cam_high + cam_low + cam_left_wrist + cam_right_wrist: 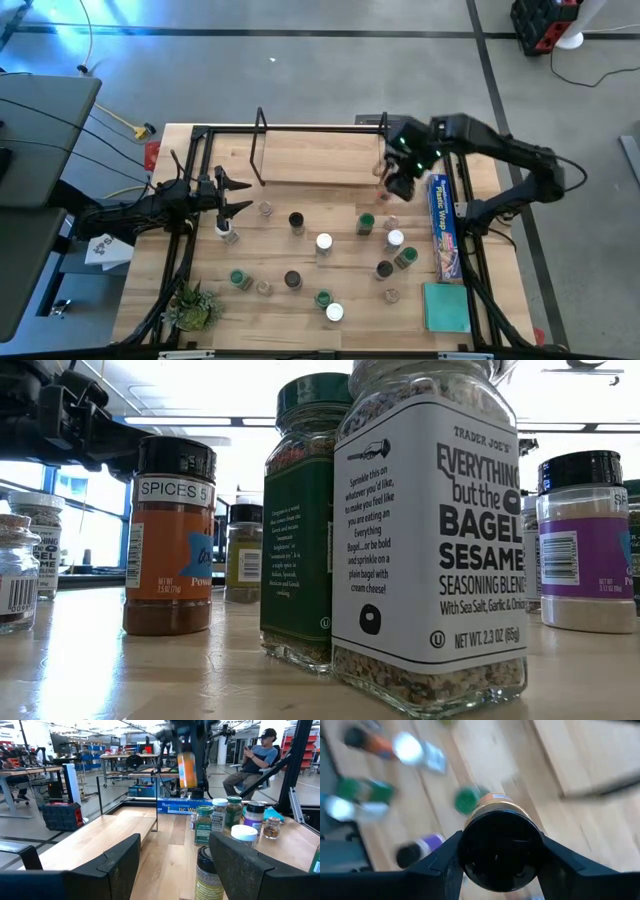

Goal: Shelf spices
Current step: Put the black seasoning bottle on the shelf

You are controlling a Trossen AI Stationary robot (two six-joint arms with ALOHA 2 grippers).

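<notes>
Pale wooden planks make the surface (300,245), and around it is a grey floor and a workshop with desks; far behind, a person (252,762) sits on a chair. At the back of the surface stands the low shelf (320,155) with a pale wooden board and thin black wire end frames. My right pincer (500,847) is clamped on a small cylindrical jar with black round lid and orange content (499,845), and I hold it in the air just beside the right end of the shelf, above the surface. My left pincer (238,195) is at the left side, near the front left corner of the shelf; its fingers (117,865) are apart and hold nothing, with a small jar just before them. The other small spice jars (324,243), with green, white and dark lids, stand scattered in front of the shelf. A long blue plastic-wrap box (443,226) lies at the right.
</notes>
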